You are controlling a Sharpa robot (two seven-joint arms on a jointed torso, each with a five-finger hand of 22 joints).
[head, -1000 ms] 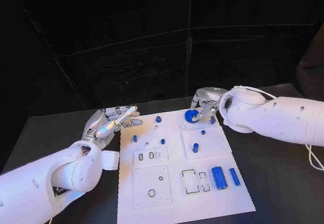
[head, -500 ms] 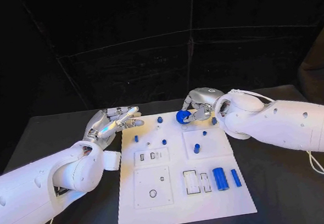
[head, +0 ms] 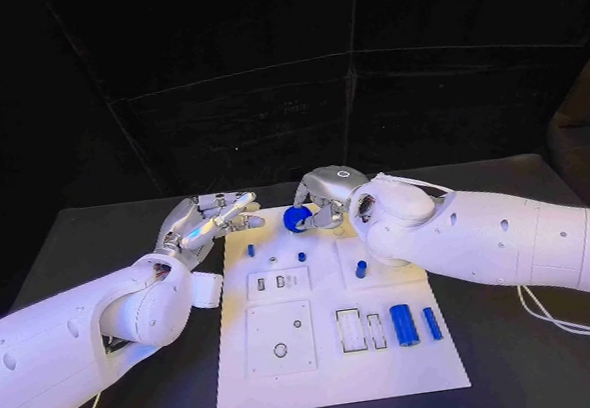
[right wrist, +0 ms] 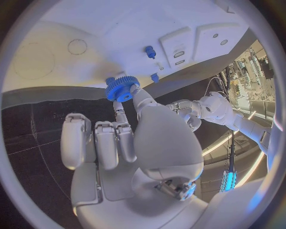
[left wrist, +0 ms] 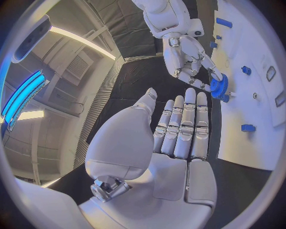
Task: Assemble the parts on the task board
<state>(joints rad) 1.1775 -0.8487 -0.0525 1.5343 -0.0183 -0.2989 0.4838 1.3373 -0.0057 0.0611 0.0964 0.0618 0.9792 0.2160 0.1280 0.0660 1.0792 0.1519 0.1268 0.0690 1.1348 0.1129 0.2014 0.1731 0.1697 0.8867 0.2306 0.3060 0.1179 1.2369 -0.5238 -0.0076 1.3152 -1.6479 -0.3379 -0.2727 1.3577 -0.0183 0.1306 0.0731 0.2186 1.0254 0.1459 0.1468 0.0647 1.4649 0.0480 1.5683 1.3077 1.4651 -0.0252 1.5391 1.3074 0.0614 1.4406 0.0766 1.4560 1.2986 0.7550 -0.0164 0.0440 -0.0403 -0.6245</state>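
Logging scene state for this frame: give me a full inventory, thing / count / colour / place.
task board: 1, white, middle of the table.
table: 1, black, under the board.
gear: 1, blue, held above the board's far end.
cylinder: 1, blue, near right part of the board.
bar: 1, blue, just right of the cylinder.
pegs: several small, blue, far half of the board; exact count unclear.
cable: 1, white, on the table at the right.
left hand: silver, holds nothing, fingers apart, at the board's far left corner.
right hand: silver, pinches the gear.
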